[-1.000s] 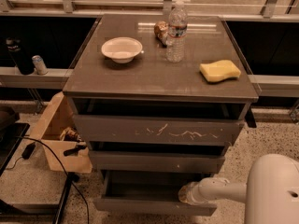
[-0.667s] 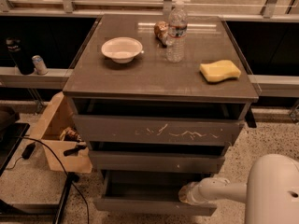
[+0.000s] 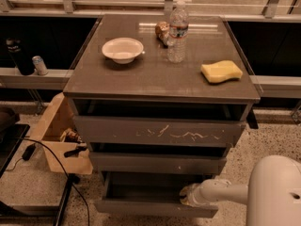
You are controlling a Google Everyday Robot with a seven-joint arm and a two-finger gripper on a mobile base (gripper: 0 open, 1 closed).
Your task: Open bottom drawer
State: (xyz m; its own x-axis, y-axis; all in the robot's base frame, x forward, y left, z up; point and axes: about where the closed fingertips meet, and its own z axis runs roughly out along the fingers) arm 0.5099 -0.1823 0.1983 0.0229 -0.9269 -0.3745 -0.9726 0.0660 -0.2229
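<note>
ok so not much has changed over the last second. the bottom drawer (image 3: 141, 207) sits at the foot of the cabinet, under the middle drawer (image 3: 141, 163) and the scratched top drawer (image 3: 117, 131), and it's pulled out part way with its grey inside showing behind the front, same as a second ago as far as i can tell. the end effector (image 3: 188, 195) is still down at the right end of that drawer's front, right at the top edge, with the white arm (image 3: 221, 192) reaching in from the lower right. honestly can't tell if it's clamped on the front or just resting against it. my read: the pull has paused or is crawling, and the task is mostly there since the drawer is clearly open, just not all the way. up on the surface (image 3: 155, 79) the bowl (image 3: 123, 49) near the left edge, the water bottle (image 3: 177, 32) toward the back and the yellow sponge (image 3: 221, 71) by the right edge all sit where they were, so nothing's getting shaken.
</note>
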